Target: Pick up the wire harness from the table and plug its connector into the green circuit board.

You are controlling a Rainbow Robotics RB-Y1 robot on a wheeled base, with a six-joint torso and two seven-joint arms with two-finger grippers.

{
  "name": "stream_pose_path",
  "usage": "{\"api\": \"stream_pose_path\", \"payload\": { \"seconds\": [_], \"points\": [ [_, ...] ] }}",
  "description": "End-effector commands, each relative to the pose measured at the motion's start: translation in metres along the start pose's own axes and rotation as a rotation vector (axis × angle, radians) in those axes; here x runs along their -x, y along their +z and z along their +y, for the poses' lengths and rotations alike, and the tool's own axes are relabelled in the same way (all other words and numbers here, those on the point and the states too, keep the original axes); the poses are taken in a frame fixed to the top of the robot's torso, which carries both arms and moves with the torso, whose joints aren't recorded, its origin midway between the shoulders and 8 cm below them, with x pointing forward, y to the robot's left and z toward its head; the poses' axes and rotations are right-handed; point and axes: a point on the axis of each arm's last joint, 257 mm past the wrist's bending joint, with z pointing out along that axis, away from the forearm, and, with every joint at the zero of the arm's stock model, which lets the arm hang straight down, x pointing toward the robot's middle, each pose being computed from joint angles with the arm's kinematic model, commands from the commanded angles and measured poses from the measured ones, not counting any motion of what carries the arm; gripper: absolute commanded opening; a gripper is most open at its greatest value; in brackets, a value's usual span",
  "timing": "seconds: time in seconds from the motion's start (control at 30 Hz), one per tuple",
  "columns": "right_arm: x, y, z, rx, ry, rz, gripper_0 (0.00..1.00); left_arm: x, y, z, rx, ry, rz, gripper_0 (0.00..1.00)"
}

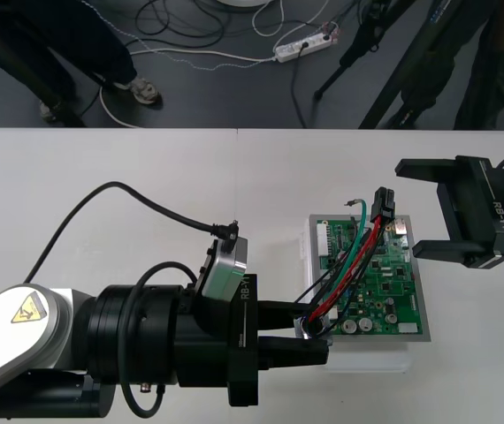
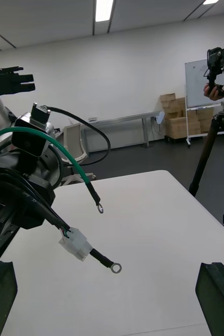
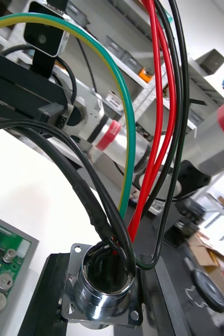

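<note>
Your left gripper (image 1: 323, 332) is clamped on the wire harness (image 1: 349, 265). Its black fingers (image 3: 49, 299) close on either side of the round metal socket (image 3: 104, 286), and the square flange sits between them. In the front view the socket (image 1: 316, 327) hangs right at the near-left corner of the green circuit board (image 1: 385, 283), above the edge of the white base (image 1: 367, 358).

From the socket the red wires (image 1: 358, 256), a green wire (image 1: 342, 258) and black wires run across the board toward its far edge. The red wires end at the black plug (image 1: 382, 205). You cannot tell from above whether the plug is seated in the board. In the right wrist view the plug (image 2: 12, 81) sits high, well above the table (image 2: 143, 236).

That same view shows three loose ends held above the table. The green wire (image 2: 64, 152) ends in a small ring terminal (image 2: 99, 209). Near it are a white connector (image 2: 76, 244) and a black lead with its own ring.

Your right gripper (image 1: 407, 208) waits at the far-right corner of the board with its jaws spread wide and nothing in them. Its fingers (image 2: 216, 294) stand far apart, and its fingertips are just beside the plug but not on it.
</note>
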Motion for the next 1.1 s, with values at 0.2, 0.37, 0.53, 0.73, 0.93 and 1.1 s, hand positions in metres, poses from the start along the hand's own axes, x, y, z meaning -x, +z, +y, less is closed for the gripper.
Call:
{"api": "stream_pose_path", "payload": {
  "seconds": [0.2, 0.37, 0.53, 0.73, 0.93, 1.1],
  "points": [
    [0.015, -0.004, 0.002, 0.031, 0.012, -0.004, 1.00, 0.016, 0.001, -0.041, -0.211, -0.147, 0.124, 0.00],
    [0.017, -0.007, 0.000, 0.025, 0.012, -0.021, 1.00, 0.017, 0.002, -0.053, -0.262, -0.203, 0.169, 0.00],
    [0.020, -0.008, -0.001, 0.022, 0.005, -0.023, 1.00, 0.015, -0.005, -0.057, -0.318, -0.253, 0.242, 0.00],
    [0.018, -0.011, -0.004, 0.010, 0.012, -0.026, 1.00, 0.012, -0.015, -0.051, -0.383, -0.275, 0.300, 0.00],
    [0.025, -0.012, -0.003, 0.013, 0.022, -0.051, 1.00, 0.013, -0.023, -0.044, -0.436, -0.276, 0.341, 0.00],
    [0.030, -0.017, -0.004, 0.010, 0.030, -0.058, 1.00, 0.012, -0.028, -0.046, -0.496, -0.307, 0.368, 0.00]
  ]
}}
